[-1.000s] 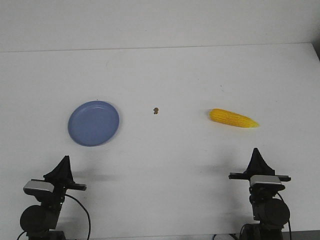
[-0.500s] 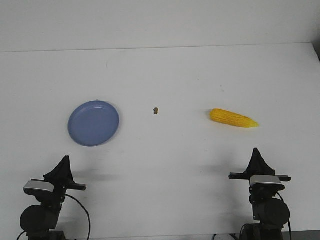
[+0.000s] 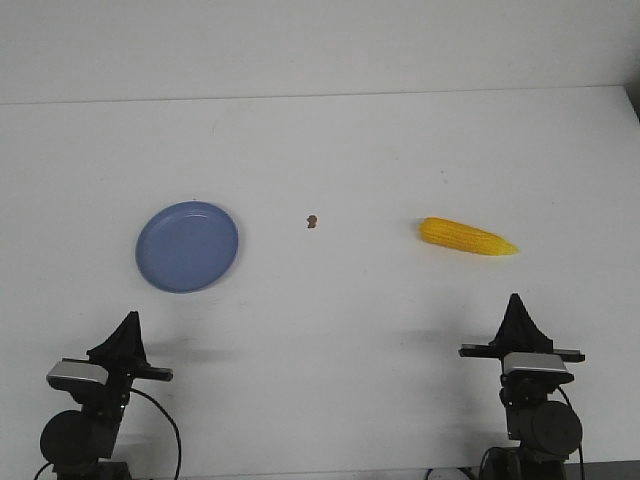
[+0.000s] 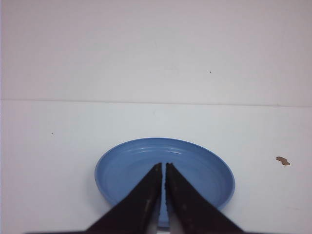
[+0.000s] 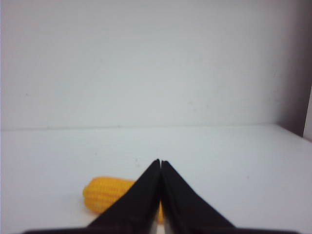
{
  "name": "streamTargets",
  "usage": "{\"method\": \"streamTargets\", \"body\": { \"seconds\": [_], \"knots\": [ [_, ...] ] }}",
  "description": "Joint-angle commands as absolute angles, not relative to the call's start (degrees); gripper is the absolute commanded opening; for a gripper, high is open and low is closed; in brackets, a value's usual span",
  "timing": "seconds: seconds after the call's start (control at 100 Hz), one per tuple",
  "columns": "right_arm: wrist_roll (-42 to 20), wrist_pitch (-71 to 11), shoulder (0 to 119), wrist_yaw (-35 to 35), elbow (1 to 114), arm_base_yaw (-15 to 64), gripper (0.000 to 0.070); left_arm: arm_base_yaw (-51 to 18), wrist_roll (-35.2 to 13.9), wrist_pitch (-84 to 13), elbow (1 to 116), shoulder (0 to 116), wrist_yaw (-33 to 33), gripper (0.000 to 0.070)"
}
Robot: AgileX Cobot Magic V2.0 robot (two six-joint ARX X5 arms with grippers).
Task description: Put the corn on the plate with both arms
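one corn [image 3: 467, 237], one plate [image 3: 187, 246], two arms [image 3: 110, 372]

Yellow corn [image 3: 467, 237] lying right; blue plate [image 3: 187, 246] left, well apart.

A white table [image 3: 330, 150] filled the front view, backed by a plain white wall [image 3: 320, 45]. A small brown speck [image 3: 312, 220] lay near the table's middle, also visible in the left wrist view [image 4: 282, 160].
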State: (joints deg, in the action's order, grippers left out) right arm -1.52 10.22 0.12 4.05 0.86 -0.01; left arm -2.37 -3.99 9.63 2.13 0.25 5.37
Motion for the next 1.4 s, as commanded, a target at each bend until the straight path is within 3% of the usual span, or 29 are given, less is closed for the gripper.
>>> {"method": "streamTargets", "body": {
  "seconds": [0.0, 0.12, 0.35, 0.67, 0.82, 0.98, 1.3, 1.34, 1.39],
  "knots": [
    [-1.6, 11.1, 0.1, 3.9, 1.7, -0.1, 0.0, -2.3, -4.3, 10.0, 4.2, 0.2, 5.3, 0.0012],
    [-2.0, 8.1, 0.1, 3.9, 5.7, -0.1, 0.0, -2.3, -5.0, 5.5, 9.7, 1.4, 3.5, 0.0012],
    [-2.0, -5.5, 4.5, 4.1, 19.3, -0.1, 0.0, -2.3, -5.6, -8.3, 26.0, 11.3, 0.9, 0.0012],
    [-2.0, -33.6, 22.3, 4.1, 43.7, -0.1, 0.0, -2.3, -4.5, -26.5, 50.4, 32.0, 0.9, 0.0012],
    [-2.0, -42.9, 29.8, 2.9, 51.3, -0.1, 0.0, -2.3, -4.6, -31.7, 56.2, 38.1, 0.9, 0.0012],
    [-2.2, -44.6, 33.3, -0.7, 53.4, -0.1, 0.0, -2.3, -4.6, -33.2, 56.9, 40.5, 1.1, 0.0012],
    [-2.2, -44.6, 33.4, -0.6, 53.4, -0.1, 0.0004, -2.3, -4.6, -33.4, 56.9, 39.6, 1.1, 0.0019],
    [-2.2, -44.8, 33.4, -0.6, 53.4, -0.1, 0.0022, -2.3, -4.6, -33.5, 56.9, 39.6, 1.1, 0.0038],
    [-2.2, -44.9, 33.4, -0.6, 53.4, -0.1, 0.0082, -2.3, -4.6, -33.5, 56.9, 39.6, 1.1, 0.0115]
  ]
}}
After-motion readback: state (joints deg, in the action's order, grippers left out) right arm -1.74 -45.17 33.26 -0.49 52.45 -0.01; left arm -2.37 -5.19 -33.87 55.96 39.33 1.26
